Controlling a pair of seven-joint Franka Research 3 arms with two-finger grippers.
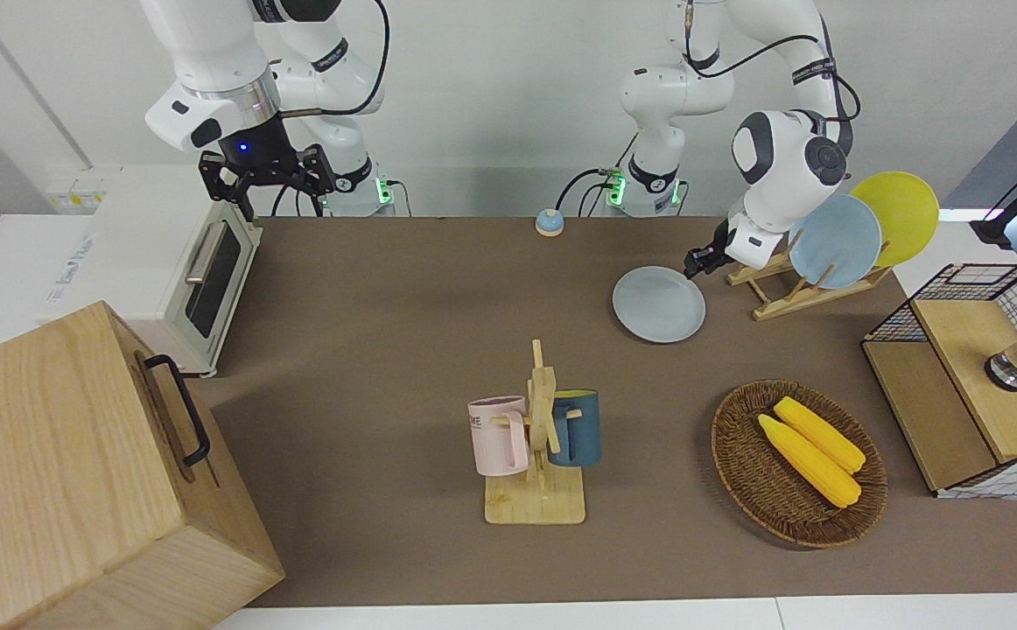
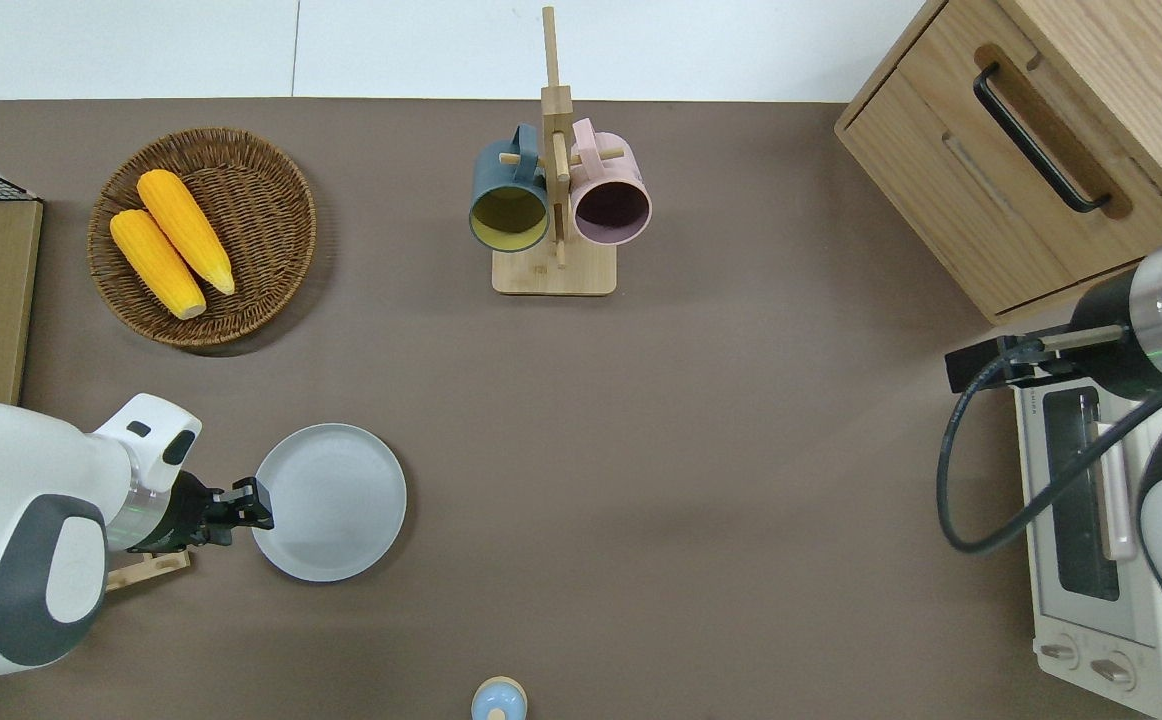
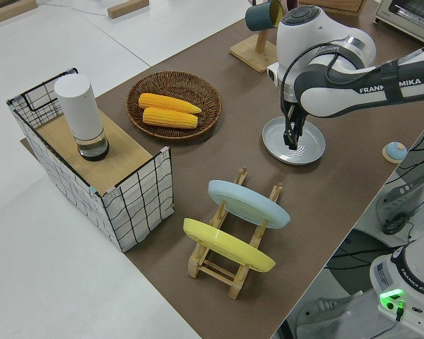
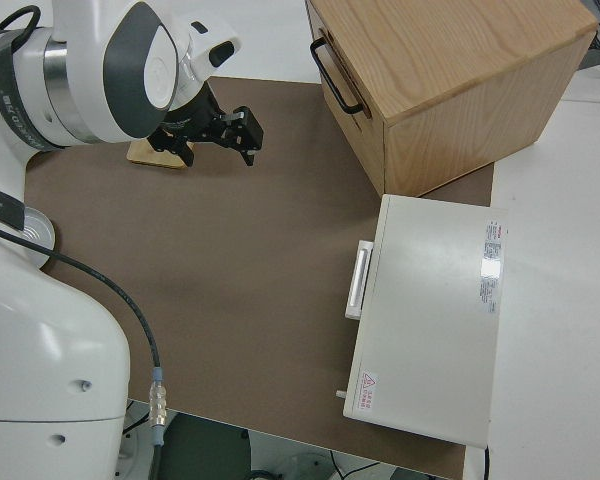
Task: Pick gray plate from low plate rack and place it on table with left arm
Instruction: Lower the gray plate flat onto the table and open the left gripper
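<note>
Across the big matte brown desk [image 2: 701,450] with its white edges, everything's pretty spread out, so I've got room to work. My left arm [image 1: 775,171], the white jointed one with dark gray round joint caps, is reaching out toward the middle from its end of the desk; my right arm is parked.

The low rack of light wooden slats [image 3: 230,258] holds only the light blue plate [image 3: 249,203] and the yellow plate [image 3: 227,245] now. The round pale gray dinner plate [image 2: 331,502] is out of it, lying nearly flat on the desk or a hair above it, just beside the rack toward the desk's middle. Can't quite tell if it's fully touching down.

My small black left gripper [image 2: 259,505] is clenched on the gray plate's rim, on the edge nearest the rack.

Handling-wise I'd guess it's stiff, smooth and a bit slippery, probably chips if dropped. The raised rim is really the only place to pinch it.
</note>
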